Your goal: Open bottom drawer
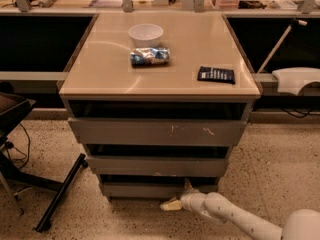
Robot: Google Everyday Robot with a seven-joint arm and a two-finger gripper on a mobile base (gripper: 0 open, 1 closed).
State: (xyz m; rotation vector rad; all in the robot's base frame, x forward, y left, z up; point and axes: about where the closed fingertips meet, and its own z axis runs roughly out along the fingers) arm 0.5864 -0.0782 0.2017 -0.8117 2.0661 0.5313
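Reaching in from 5 o'clock, your arm (pixel 240 221) lies low over the floor, wrist aimed toward 10 o'clock. The gripper (pixel 176 195) sits at the lower right edge of the bottom drawer (pixel 140 189), the lowest grey front at 6 o'clock. It looks parted, one tip raised against the front and one near the floor. On the cabinet (pixel 100 81) are a bowl (pixel 145 34), a can (pixel 149 56) and a black pack (pixel 216 74). A chair leg (pixel 60 196) lies at 8 o'clock.

No readable text — none anywhere.
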